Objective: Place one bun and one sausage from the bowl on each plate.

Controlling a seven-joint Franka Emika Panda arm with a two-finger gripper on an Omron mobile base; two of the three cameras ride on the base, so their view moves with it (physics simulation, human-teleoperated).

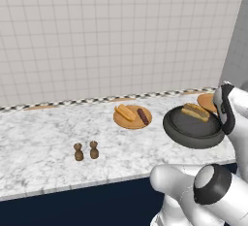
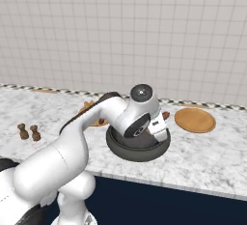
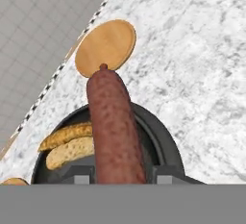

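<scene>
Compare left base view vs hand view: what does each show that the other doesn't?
Left base view alone: two shakers and the filled plate, with a bun and a sausage on it. Hand view alone: the gripper shut on a sausage, lifted above the bowl. Both: the bowl with a bun in it, the bare plate and the marble counter.

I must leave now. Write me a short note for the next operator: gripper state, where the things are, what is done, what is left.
Gripper: shut on a sausage, held above the bowl.
Bowl: set back from the counter's front edge, one bun inside.
Left plate: bun and sausage on it, done.
Right plate: bare, past the bowl near the wall.
Left: put the held sausage on the right plate, then the bun from the bowl.
</scene>
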